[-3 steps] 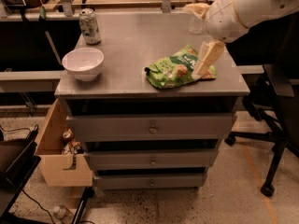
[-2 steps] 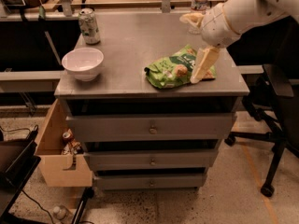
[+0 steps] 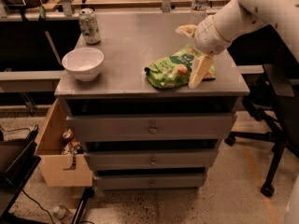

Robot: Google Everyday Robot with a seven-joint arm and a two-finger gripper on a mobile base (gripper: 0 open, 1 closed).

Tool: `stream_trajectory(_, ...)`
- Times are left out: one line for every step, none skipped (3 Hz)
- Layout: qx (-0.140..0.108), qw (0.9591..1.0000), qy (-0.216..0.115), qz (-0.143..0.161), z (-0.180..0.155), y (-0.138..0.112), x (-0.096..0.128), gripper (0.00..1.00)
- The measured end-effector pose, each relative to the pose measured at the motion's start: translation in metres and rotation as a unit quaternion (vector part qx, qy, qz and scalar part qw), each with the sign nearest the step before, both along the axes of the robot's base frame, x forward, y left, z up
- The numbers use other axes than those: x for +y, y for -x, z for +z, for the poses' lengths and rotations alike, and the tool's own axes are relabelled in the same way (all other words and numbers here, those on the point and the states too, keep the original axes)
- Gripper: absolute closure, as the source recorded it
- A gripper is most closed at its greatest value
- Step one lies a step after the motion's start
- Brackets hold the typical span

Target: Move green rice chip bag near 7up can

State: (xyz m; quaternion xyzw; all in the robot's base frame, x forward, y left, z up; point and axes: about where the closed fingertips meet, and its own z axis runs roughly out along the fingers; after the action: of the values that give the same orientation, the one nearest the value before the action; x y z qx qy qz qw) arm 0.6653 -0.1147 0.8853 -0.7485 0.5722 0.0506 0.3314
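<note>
Green and crinkled, the green rice chip bag (image 3: 169, 73) lies flat on the grey metal bench (image 3: 135, 45), on its front right part, with the dark label facing up. My jaws hang over the bag's right end, spread wide apart. One tan finger (image 3: 198, 71) points down with its tip at the bag's right edge, touching it or very nearly so. The other finger (image 3: 186, 30) sticks out up and to the left, clear of everything. The jaws have hold of nothing. My white arm (image 3: 243, 10) reaches in from the upper right.

The 7up can (image 3: 88, 26) stands upright at the far left corner of the bench, well apart from the bag. A white bowl (image 3: 83, 63) sits mouth up near the front left edge, closer to the can than the bag is. A clear water bottle (image 3: 200, 1) stands at the far right, behind my wrist.

Under the bench top are grey drawer fronts (image 3: 152, 127) with small round knobs. A pale wooden box (image 3: 56, 164) sits against the bench's left side with small items in it. A dark chair base (image 3: 268, 171) on casters stands on the floor to the right.
</note>
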Motion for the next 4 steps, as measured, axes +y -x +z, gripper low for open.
stream_trajectory(0.01, 0.9999, 0.011, 0.005, -0.016, -0.008, 0.003, 0.17)
stream_trajectory(0.026, 0.9992, 0.023, 0.017, -0.035, -0.012, 0.014, 0.49)
stream_trajectory(0.028, 0.9992, 0.022, 0.019, -0.037, -0.013, 0.016, 0.72)
stream_trajectory(0.028, 0.9992, 0.022, 0.019, -0.037, -0.013, 0.016, 0.96)
